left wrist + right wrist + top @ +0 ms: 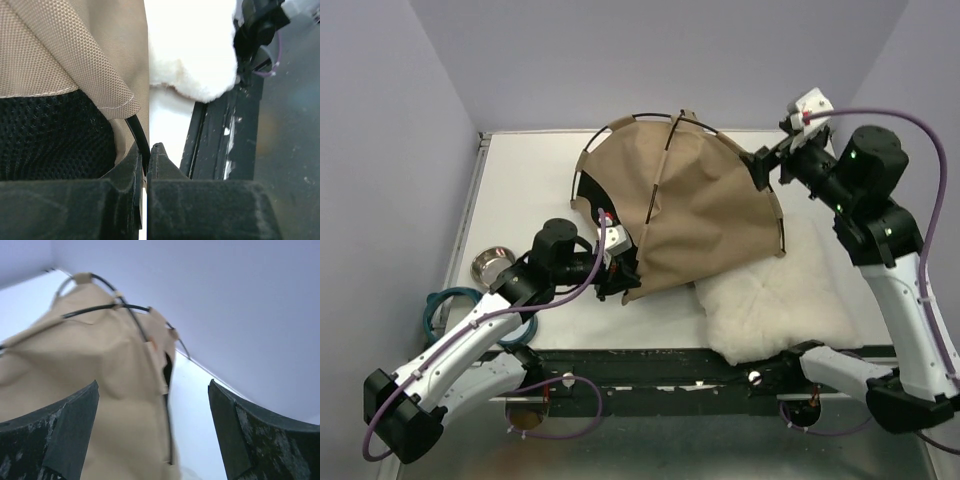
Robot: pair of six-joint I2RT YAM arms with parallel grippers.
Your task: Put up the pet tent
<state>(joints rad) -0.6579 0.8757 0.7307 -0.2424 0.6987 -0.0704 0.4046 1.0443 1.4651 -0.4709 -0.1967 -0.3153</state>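
Left hand [617,280], right hand [763,166], one tent [705,210]

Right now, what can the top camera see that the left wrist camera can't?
Only the top camera shows the whole pet tent with its curved poles, the right gripper open near the tent's right edge, and a metal bowl at the left. Only the left wrist camera shows, close up, the left gripper pinched shut on a thin black pole, next to black mesh. Both show the tent's tan fabric and the white fluffy cushion.
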